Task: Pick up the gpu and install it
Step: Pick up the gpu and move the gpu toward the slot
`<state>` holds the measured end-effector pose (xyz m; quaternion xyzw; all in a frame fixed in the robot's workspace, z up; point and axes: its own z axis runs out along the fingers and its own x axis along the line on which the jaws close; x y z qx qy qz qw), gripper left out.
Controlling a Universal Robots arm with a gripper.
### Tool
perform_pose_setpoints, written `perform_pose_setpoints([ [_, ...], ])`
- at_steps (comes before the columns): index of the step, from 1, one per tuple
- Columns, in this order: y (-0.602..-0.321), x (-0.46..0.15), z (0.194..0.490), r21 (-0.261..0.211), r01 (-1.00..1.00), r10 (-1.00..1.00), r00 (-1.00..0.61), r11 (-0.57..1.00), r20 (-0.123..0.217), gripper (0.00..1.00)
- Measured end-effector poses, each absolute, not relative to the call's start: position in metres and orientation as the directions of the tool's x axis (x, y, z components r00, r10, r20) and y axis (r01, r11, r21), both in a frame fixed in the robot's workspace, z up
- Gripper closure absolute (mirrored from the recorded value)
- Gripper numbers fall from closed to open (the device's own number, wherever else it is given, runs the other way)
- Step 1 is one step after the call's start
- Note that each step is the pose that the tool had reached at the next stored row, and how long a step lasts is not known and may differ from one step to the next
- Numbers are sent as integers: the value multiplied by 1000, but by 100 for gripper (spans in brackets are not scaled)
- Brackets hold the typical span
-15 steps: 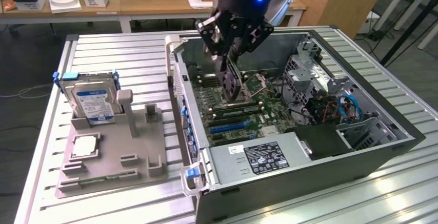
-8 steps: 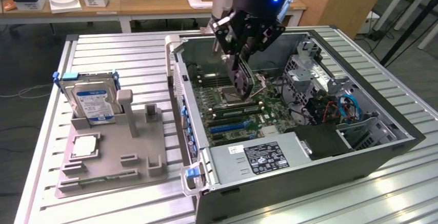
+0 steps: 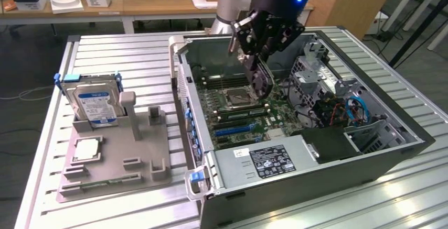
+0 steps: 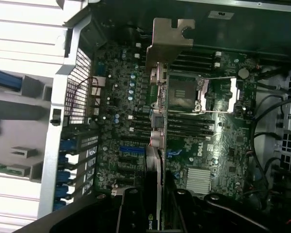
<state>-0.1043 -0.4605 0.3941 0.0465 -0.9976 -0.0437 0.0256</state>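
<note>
Gripper (image 4: 155, 206) sits closest in the wrist view, black jaws set narrow and clamped on the gpu (image 4: 157, 160). The card is gripped at one end and seen edge-on as a slim dark strip with grey connector blocks along it. At its far end is a silver metal bracket (image 4: 172, 46), bent and notched at the top.

In the exterior view the gpu hangs down from the gripper inside the open PC case (image 3: 188, 90). It is tilted, w/ its low end over the motherboard (image 3: 231, 119) near the CPU socket (image 3: 238, 99). Can't tell if it touches the board or is seated in a slot.

Case contents, near to far in the exterior view:
- PSU (image 3: 269, 161) w/ a white-and-black label, at the near end.
- Blue expansion slots (image 3: 234, 131) just behind the PSU.
- Black RAM slots beside the socket.
- Drive bay w/ blue cables (image 3: 357, 108), on the exterior view's right.

A grey fixture tray (image 3: 140, 150) lies beside the case on the exterior view's left, on the slatted metal table (image 3: 126, 56). It holds:
- A small square silver processor chip (image 3: 87, 149), lying flat toward the near end.
- A hard drive (image 3: 94, 106) w/ a blue-white label, standing upright in a blue-tabbed caddy at the far end.

A wooden desk (image 3: 161, 1) w/ small items on it runs behind the table.
</note>
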Motion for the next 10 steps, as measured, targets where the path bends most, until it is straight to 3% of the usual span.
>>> perform_pose_setpoints([
  [10,-460,-98,394,90,-93,-98,-994,992,47,74],
])
